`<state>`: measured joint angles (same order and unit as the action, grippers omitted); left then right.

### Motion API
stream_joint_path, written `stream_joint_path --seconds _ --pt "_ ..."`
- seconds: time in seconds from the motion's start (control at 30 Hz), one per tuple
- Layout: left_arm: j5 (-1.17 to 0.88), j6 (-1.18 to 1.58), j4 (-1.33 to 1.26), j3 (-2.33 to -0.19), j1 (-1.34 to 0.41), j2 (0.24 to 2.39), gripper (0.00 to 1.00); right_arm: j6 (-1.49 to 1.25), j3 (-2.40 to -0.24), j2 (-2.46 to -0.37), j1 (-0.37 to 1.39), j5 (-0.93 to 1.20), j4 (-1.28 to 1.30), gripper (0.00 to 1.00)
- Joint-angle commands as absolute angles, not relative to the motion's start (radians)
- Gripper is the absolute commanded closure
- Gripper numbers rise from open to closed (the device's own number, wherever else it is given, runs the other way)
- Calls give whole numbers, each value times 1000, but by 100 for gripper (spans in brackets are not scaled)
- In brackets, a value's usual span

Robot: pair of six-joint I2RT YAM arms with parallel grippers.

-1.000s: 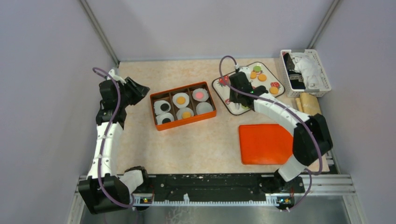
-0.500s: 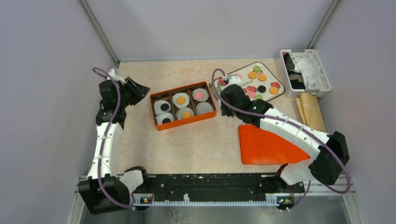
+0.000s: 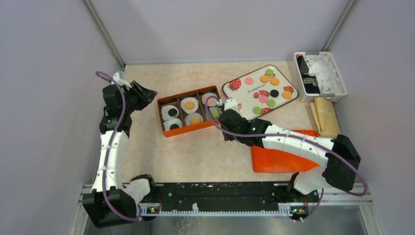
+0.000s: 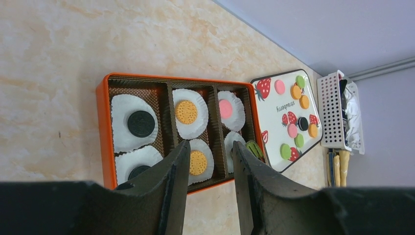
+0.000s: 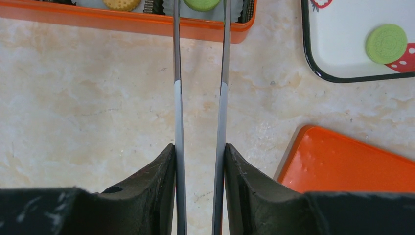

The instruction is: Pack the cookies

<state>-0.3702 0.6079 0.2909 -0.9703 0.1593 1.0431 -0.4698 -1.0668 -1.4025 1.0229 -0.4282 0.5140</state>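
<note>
— What's in the orange box [image 4: 102, 127]?

— Three compartments, each lined with two white paper cups [image 4: 122, 105]. The left pair hold black cookies [image 4: 141, 123], the middle pair orange cookies [image 4: 186, 111], and the far right one a pink cookie [image 4: 225, 108]. Over the near right cup, the right gripper [image 5: 201, 14] has its long thin fingers clamped on a green cookie [image 5: 201, 4] (whether it touches the paper, I cannot tell).

— And the others?

— Loose cookies [image 3: 265, 78] in orange, green, pink and black lie on the strawberry tray [image 3: 252, 90], just right of the box.

— The left gripper [image 3: 145, 93]?

— Left of the box, fingers apart, holding nothing.

— The surroundings?

— A beige marbled table [image 3: 195, 152]. An orange lid [image 3: 274, 159] lies partly under the right arm [image 3: 293, 139], and a white basket [image 3: 337, 73] with cloth [image 3: 323, 68] sits far right. Pale walls [image 3: 220, 29] close it in.
</note>
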Motion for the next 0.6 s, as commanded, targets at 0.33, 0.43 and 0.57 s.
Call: stream_joint_path --seconds 0.33,0.43,0.57 --pt "-381 606 262 -980 164 1017 55 -556 -993 -1329 1036 -466 457 70" --pt "-387 604 259 -984 164 1018 55 -577 -964 -1306 1039 -453 454 68" --pt "-388 607 259 -986 164 1014 54 -591 -941 -1285 1042 -449 449 65"
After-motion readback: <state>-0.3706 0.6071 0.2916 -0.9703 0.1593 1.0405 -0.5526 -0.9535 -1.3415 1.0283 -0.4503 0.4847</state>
